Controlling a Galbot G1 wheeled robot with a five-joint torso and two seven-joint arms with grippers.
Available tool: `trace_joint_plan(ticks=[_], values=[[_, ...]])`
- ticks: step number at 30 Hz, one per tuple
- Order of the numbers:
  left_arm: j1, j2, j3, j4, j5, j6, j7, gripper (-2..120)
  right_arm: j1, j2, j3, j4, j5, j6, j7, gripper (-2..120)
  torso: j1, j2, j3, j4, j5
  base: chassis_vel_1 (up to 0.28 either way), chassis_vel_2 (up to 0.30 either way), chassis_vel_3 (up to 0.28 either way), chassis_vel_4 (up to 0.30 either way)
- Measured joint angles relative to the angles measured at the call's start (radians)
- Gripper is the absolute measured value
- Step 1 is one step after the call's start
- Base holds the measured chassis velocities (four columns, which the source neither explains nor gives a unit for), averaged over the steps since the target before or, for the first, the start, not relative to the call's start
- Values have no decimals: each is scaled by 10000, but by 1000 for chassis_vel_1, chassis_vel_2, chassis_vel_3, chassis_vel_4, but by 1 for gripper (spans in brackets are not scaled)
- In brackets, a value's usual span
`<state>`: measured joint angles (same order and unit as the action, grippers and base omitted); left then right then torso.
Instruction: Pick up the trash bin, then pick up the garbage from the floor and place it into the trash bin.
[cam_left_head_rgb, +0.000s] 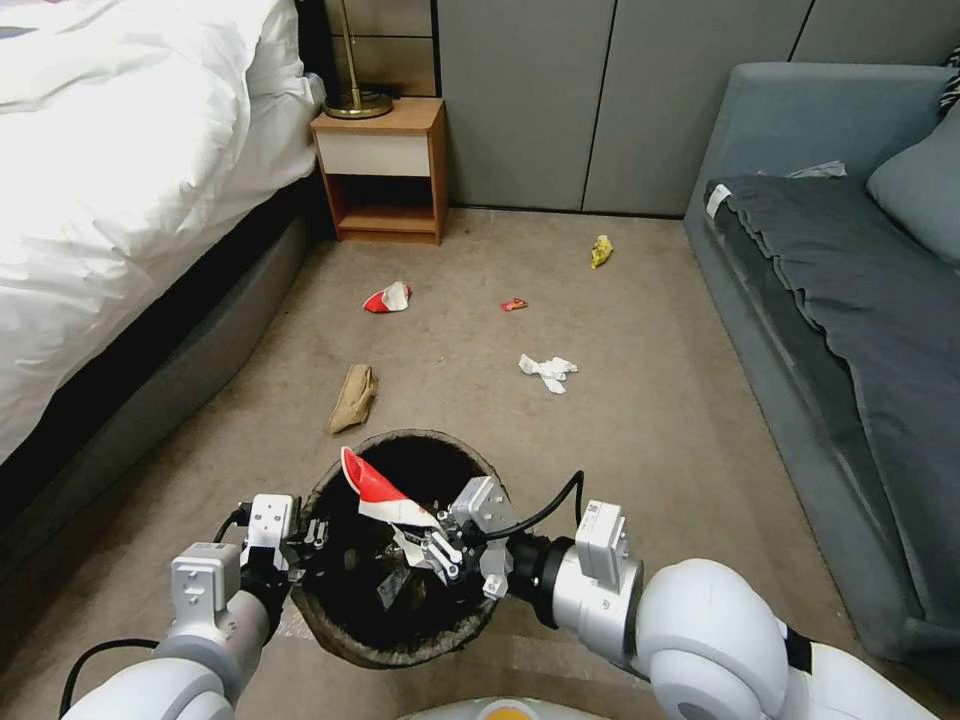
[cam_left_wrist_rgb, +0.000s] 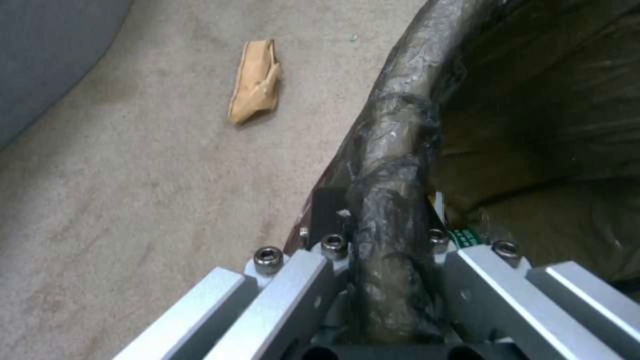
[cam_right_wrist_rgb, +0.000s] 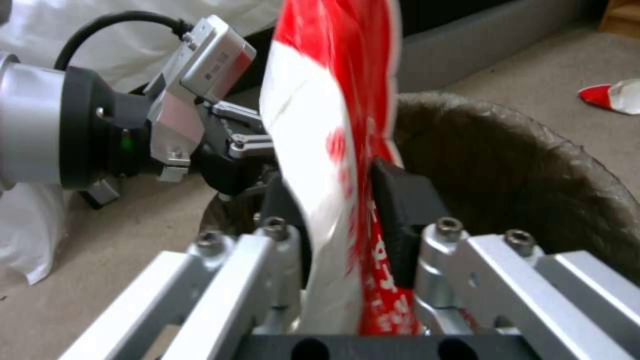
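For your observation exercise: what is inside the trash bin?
The dark liner, and a green-labelled scrap near the rim; the trash bin bottom is hidden. The right gripper holds a red-white wrapper above.

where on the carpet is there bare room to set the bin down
Free: the carpet strip along the sofa, right of the white tissue, and the patch between the brown paper bag and the bed. Crowded: mid-floor, with the red-white wrapper, small red scrap and yellow wrapper.
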<state>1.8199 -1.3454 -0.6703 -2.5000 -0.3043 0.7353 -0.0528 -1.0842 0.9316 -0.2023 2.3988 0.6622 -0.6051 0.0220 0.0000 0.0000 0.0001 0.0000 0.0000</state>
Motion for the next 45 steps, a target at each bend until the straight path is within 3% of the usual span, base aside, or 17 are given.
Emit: trace_joint_plan(ticks=[5,8,18,21,27,29,31,36,38,39,43,45], values=[[-8,0,0,0,-5,0,1,1,-61,3,30,-13,-95,-5,9,34,1,0,0,0,0,0,0,0,0],[-39,19,-11,0,-26,0,6,1,-388,-15,260,1,-433,27,-5,52,0,0,0,0,1,0,0,0,0],[-98,101,-9,0,-55,0,23,1,-979,-146,1028,414,-622,149,-228,84,0,0,0,0,0,0,0,0,0],[-128,132,-27,0,-86,0,30,1,-1531,-260,1728,826,-726,288,-449,96,0,0,-1,-1,1,0,0,0,0],[-163,136,-31,0,-117,0,40,1,-2295,-414,2398,1023,-998,726,-405,100,1,0,0,-1,0,0,0,0,0],[-184,129,-78,0,-161,0,55,1,-3161,-361,2953,1029,-1725,1526,-61,100,1,0,-1,1,0,0,0,0,0],[-184,96,-150,0,-166,0,57,1,-3900,-65,3374,1030,-2791,2514,70,100,1,0,-2,2,1,0,0,0,0],[-204,45,-212,0,-167,0,56,1,-5178,802,4200,1030,-4522,3805,351,100,0,0,-2,-3,2,0,0,0,0],[-236,-13,-242,0,-169,0,56,1,-5899,1737,4796,841,-5815,4748,579,100,0,0,-2,-2,-3,0,0,0,0],[-236,-13,-242,0,-169,0,56,1,-5899,1737,4796,841,-5815,4748,579,100,0,0,-2,-2,-3,0,0,0,0],[-240,-164,-259,0,-96,0,59,1,-6800,3286,5516,-4,-7256,5844,1413,100,0,0,-2,-1,1,0,0,0,0],[-226,-204,-259,0,-79,0,63,1,-6936,3471,5643,-83,-7369,5900,1643,100,0,0,-2,0,0,0,0,0,0]])
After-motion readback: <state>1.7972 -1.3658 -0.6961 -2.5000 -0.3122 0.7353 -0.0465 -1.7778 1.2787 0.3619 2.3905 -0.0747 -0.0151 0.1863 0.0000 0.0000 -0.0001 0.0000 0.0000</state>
